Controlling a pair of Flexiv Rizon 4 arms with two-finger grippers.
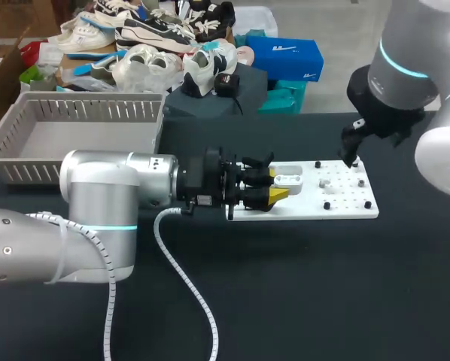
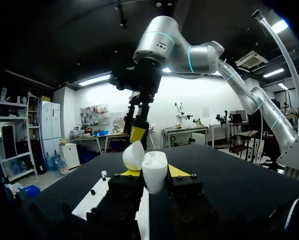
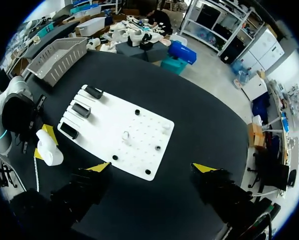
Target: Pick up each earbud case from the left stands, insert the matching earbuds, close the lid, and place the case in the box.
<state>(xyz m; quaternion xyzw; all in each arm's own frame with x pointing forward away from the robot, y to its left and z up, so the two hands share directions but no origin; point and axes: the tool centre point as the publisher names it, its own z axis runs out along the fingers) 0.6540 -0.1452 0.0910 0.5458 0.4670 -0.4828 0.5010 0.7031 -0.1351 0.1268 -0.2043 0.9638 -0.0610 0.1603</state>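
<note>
L end effector (image 2: 153,174) clamped on open case (image 2: 154,165); R end effector (image 3: 152,167) spread, empty.

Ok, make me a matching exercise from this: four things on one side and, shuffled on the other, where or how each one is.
Things:
1. earbud case
2. basket
3. right gripper
4. board

States:
a. grey, at the far left of the table
b. fingers open, above the board's right end
c. lid open, held in the left gripper
d. white, flat on the black table

Pairs: 1-c, 2-a, 3-b, 4-d
</note>
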